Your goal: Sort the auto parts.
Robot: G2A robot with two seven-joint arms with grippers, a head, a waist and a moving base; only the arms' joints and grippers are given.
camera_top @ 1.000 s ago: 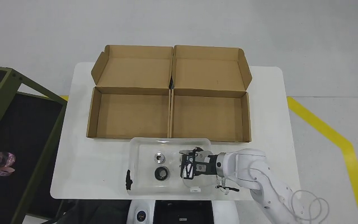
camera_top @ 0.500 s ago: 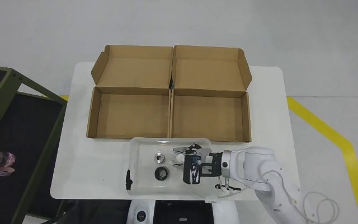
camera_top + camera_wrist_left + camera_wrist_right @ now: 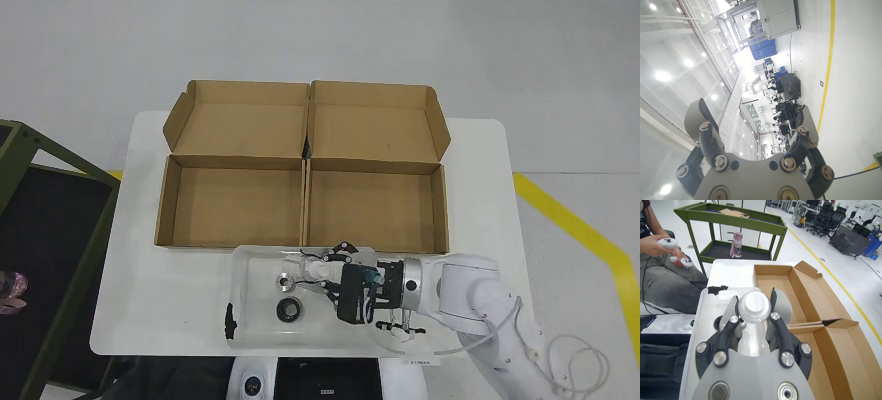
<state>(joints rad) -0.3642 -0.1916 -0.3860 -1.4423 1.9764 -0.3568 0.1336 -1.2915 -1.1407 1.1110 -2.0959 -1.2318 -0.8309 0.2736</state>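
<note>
Right gripper: the right gripper point(image 3: 320, 262) point(image 3: 754, 295) is clenched on a round white part, one finger point(image 3: 780, 302) on each side of it.
White part: the white part point(image 3: 754, 309) point(image 3: 322, 268), round with a raised middle and a clear rim, is held over the far half of the tray, close to the front wall of the right box.
Tray: the clear tray point(image 3: 258, 300) point(image 3: 696, 313) sits at the near edge of the table, just in front of the two boxes; a scrap of black tape point(image 3: 230, 322) point(image 3: 716, 289) sticks to its left rim.
Other parts: a silver ring point(image 3: 285, 281) and a black ring point(image 3: 290, 309) point(image 3: 717, 324) lie in the tray's left half, near each other and to the left of the gripper.
Boxes: the left box point(image 3: 235, 205) point(image 3: 776, 285) and the right box point(image 3: 375, 210) point(image 3: 829, 351) are brown cardboard, side by side and touching, with their lids folded back.
Left gripper: the left gripper point(image 3: 752, 108) has its jaws spread wide and points up into the hall, away from the table.
Table: the white table point(image 3: 150, 280) has a green cart point(image 3: 730, 220) beside its left end, with a pink bottle point(image 3: 736, 245) on the cart's lower shelf.
</note>
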